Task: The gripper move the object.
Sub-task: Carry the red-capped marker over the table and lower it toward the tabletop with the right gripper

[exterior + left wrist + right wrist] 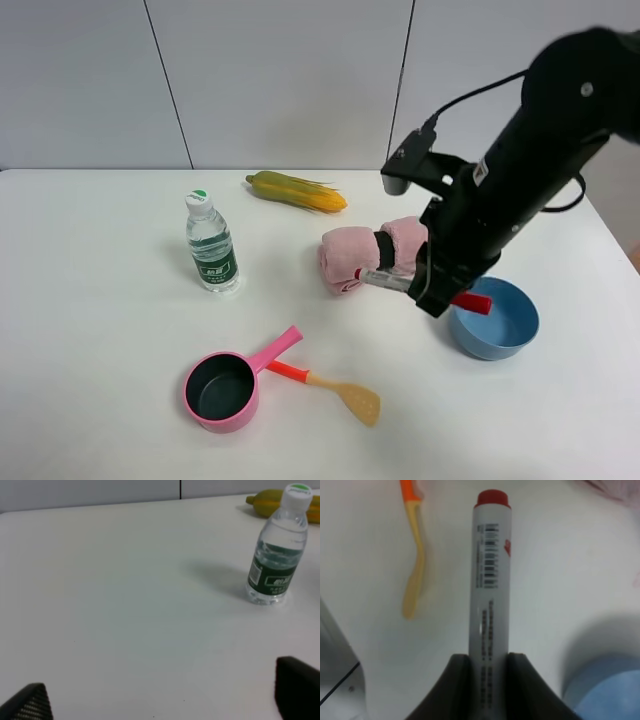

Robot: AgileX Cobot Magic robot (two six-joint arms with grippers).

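My right gripper (432,288) is shut on the marker pen (392,281), a slim white pen with red ends. It holds the pen roughly level above the table, between the pink towel roll (352,253) and the blue bowl (497,322). In the right wrist view the pen (490,575) sticks out from between the dark fingers (461,682), barcode up, red end far from the gripper (489,680). My left gripper (162,700) is open and empty over bare table; only its two fingertips (297,687) show. The left arm is out of the exterior view.
A water bottle (211,245) stands left of centre and shows in the left wrist view (275,555). A corn cob (297,191) lies at the back. A pink pot (225,388) and an orange-handled wooden spatula (335,386) lie at the front.
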